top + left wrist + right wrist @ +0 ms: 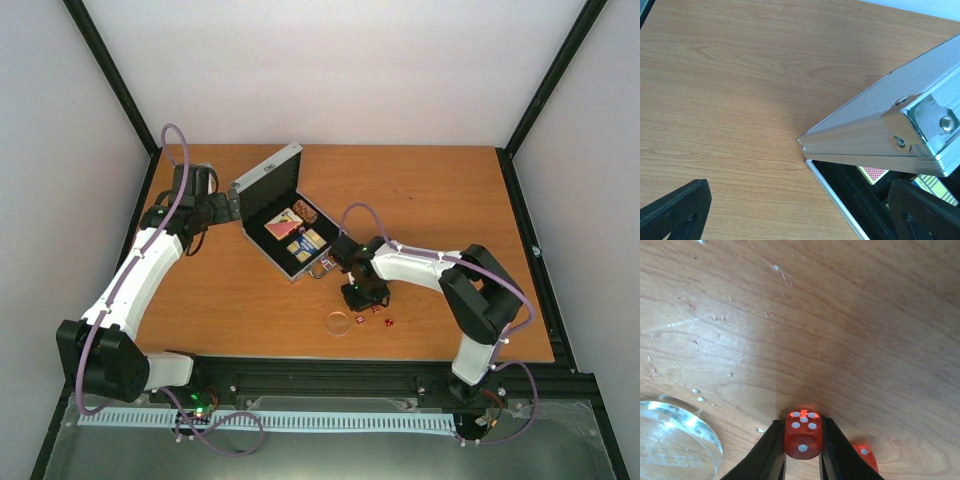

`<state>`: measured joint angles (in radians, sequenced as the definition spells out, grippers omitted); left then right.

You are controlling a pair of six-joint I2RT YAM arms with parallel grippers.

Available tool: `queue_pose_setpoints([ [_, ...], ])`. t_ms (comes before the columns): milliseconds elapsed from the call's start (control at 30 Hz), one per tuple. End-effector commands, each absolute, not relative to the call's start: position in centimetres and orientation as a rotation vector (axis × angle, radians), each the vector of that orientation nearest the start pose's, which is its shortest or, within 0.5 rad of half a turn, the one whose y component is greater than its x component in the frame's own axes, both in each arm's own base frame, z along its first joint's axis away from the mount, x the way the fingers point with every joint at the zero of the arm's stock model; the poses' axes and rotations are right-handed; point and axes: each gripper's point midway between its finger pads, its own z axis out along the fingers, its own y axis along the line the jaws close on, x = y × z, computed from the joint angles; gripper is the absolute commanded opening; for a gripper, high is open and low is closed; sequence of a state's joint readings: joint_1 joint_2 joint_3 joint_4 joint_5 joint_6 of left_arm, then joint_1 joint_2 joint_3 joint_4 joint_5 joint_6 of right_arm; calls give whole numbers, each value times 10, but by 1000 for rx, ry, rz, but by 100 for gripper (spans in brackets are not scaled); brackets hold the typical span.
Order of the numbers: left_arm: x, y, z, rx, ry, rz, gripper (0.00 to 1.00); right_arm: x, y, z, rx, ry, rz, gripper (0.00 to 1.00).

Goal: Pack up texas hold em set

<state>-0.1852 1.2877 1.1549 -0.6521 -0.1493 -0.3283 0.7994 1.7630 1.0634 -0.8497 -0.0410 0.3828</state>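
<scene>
The silver case (262,172) stands open on the table, its black-lined base (322,240) holding the red-white deck (281,225), the blue-yellow deck (307,242) and dark chips (305,210). My left gripper (226,207) is open at the case's left corner, its fingers (677,210) straddling the lid (890,130) and base rim (835,195) without touching them. My right gripper (803,460) is shut on a red die (803,435), at the table surface in front of the case. A second die (865,455) lies just right of it. The clear disc (675,440) lies to the left.
In the top view the clear disc (338,323) and loose red dice (390,322) lie near the table's front edge, below the right gripper (362,297). The case's metal handle (322,266) faces that gripper. Black frame posts stand at the table's back corners.
</scene>
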Motion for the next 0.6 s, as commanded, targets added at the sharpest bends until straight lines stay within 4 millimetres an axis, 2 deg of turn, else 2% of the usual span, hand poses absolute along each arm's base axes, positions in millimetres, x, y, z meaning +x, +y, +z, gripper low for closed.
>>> queue_pose_setpoints([
  [0,368,-40,228,-231,2324,-55,100,215,230,25,-660,3048,66,17],
  [133,368,-40,229,-230,2321,-57,100,233,245,51,-667,2993,97,16],
  [267,368,-41,231,-226,2317,-63,100,257,273,80,-676,2918,180,16],
  [467,368,-41,230,-227,2322,-63,100,302,322,96,-732,2814,258,15],
  [567,368,-41,230,-232,2321,-67,100,327,343,91,-747,2774,265,15],
])
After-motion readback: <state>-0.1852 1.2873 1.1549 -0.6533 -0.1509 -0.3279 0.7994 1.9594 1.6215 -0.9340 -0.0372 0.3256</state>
